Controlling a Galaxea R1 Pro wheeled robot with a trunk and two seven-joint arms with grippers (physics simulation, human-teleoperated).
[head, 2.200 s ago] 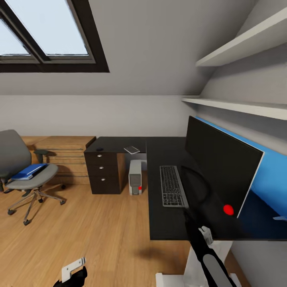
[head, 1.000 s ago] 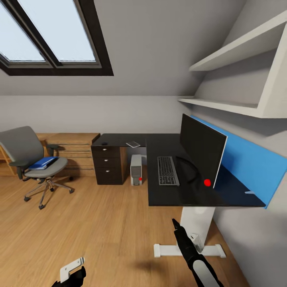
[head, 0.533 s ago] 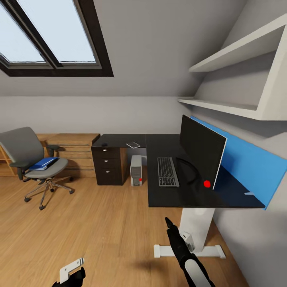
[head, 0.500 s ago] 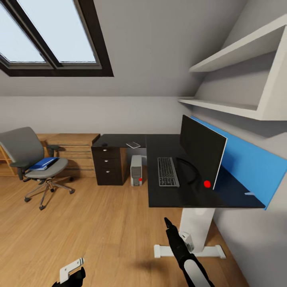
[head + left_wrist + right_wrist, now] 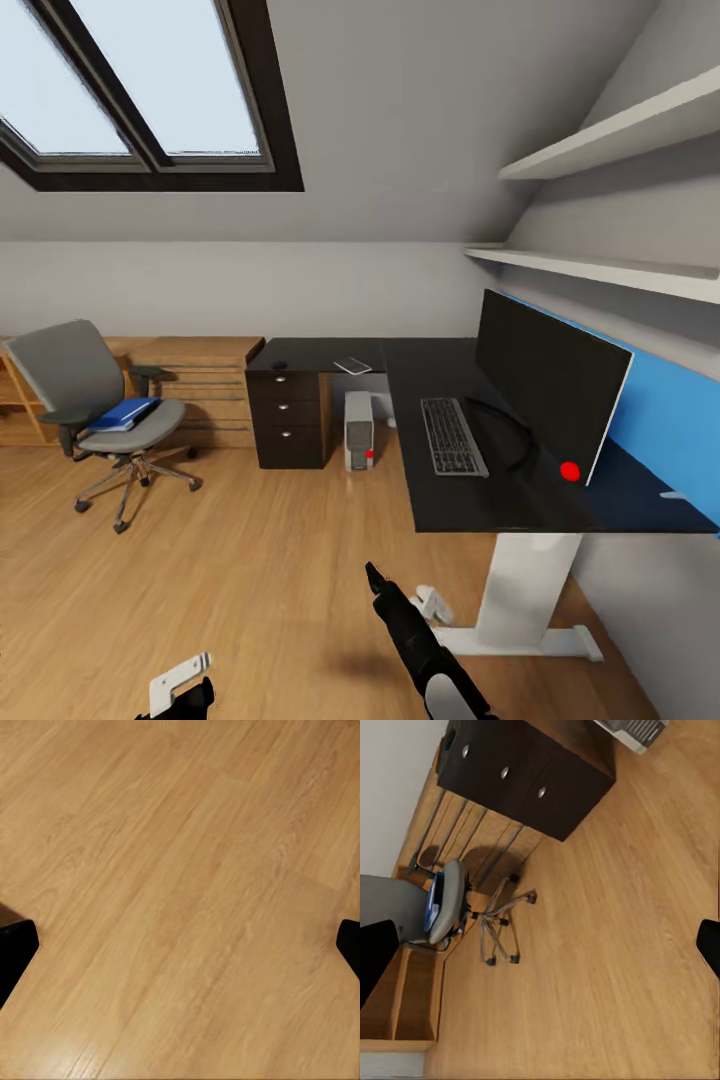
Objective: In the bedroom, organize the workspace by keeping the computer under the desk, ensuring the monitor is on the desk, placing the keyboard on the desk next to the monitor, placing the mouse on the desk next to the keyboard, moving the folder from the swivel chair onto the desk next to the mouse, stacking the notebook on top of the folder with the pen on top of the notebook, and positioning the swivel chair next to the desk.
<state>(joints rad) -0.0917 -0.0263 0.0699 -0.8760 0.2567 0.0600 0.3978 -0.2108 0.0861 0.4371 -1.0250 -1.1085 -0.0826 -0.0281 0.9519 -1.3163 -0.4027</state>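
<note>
Risk first: robot stands mid-floor, well apart from the swivel chair [image 5: 105, 420] at 9 o'clock in the head view; castored five-star base may roll off if an arm bumps the seat, and the slick flat blue folder [image 5: 122, 413] on the grey upholstered seat could slide or get pinched badly at its thin edge. Right gripper [image 5: 540, 945] has its fingers spread wide, holding nothing, and looks toward the chair; left gripper [image 5: 180, 937] likewise spread, empty, over plank wood floor [image 5: 187, 870]. Matte black desk [image 5: 440, 500] at 3 o'clock carries the thin monitor [image 5: 548, 385] and keyed keyboard [image 5: 452, 436] just beside it. Boxy grey computer [image 5: 358, 430] sits under the desk by the dark drawer unit [image 5: 288, 425]. Small light grey notebook [image 5: 352, 366] lies on the far desk wing; pen and mouse too small to tell.
</note>
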